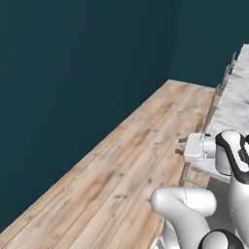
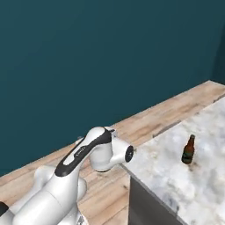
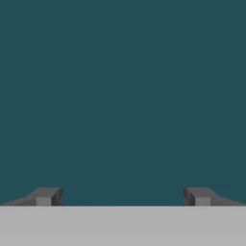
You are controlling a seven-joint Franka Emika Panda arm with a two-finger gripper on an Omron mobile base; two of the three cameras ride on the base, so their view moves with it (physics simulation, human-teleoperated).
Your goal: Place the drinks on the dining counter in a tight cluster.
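The gripper (image 3: 123, 197) gapes wide and empty toward the teal wall (image 3: 123, 96), while the beer bottle (image 2: 188, 150) stands upright on the marble counter (image 2: 176, 176), off at three o'clock.

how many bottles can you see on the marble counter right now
1: a dark brown beer bottle stands upright on the marble counter, right of the arm. Others may sit outside the frame.

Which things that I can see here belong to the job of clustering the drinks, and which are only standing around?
Belong to the job:
- beer bottle, upright
- dining counter, marble top, under the bottle
- gripper, open, holding nothing

Just around:
- teal wall
- wooden floor
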